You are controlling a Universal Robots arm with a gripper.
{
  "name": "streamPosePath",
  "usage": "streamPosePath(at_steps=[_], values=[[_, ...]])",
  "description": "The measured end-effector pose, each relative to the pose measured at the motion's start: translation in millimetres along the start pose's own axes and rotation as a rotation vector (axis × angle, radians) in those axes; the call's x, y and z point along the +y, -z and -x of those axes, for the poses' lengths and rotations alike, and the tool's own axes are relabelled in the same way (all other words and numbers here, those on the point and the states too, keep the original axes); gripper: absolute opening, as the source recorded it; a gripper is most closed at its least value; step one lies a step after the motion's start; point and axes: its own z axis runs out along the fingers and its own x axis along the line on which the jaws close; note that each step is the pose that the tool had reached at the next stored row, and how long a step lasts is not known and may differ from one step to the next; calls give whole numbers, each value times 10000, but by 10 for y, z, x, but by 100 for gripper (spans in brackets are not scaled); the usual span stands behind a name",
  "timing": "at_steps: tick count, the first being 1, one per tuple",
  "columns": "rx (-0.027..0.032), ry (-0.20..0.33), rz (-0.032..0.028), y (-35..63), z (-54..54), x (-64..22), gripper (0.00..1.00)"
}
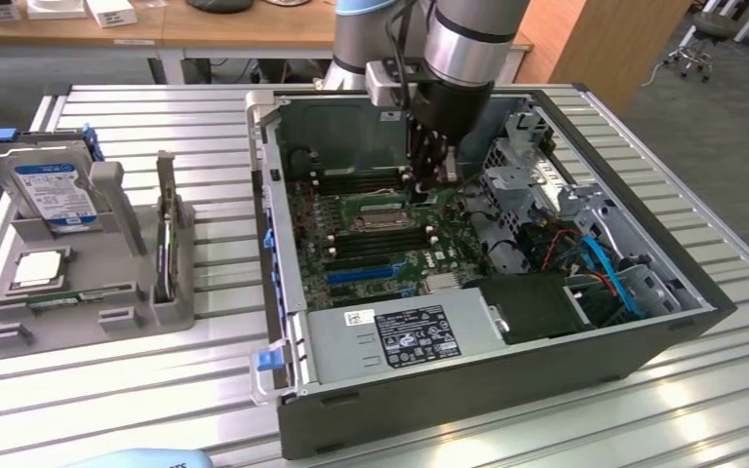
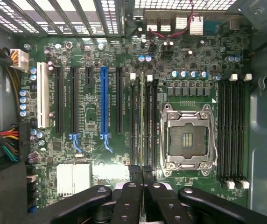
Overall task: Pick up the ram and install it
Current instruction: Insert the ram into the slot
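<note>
My gripper (image 2: 142,176) is shut on the ram (image 2: 142,116), a thin green stick seen edge-on between the black fingers (image 2: 129,196). The stick runs lengthwise over the black memory slots (image 2: 134,121) just beside the empty silver processor socket (image 2: 188,137). I cannot tell whether it touches a slot. In the exterior view the gripper (image 1: 431,180) reaches down into the open computer case (image 1: 479,375), just above the motherboard (image 1: 388,258) and near its processor socket (image 1: 372,220).
More memory slots (image 2: 234,135) lie on the socket's other side. Black, white and blue expansion slots (image 2: 103,105) lie beside the near slots. A drive cage and blue cables (image 1: 609,263) crowd the case. A grey fixture (image 1: 173,307) holds a hard drive (image 1: 52,190) and a processor chip (image 1: 39,268).
</note>
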Motion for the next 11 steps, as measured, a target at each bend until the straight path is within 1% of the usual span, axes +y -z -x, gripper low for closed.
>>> streamPosePath(at_steps=[5, 11], values=[[1, 3, 1, 2, -62, 2, 12], [5, 82, 2, 1, -64, 2, 12]])
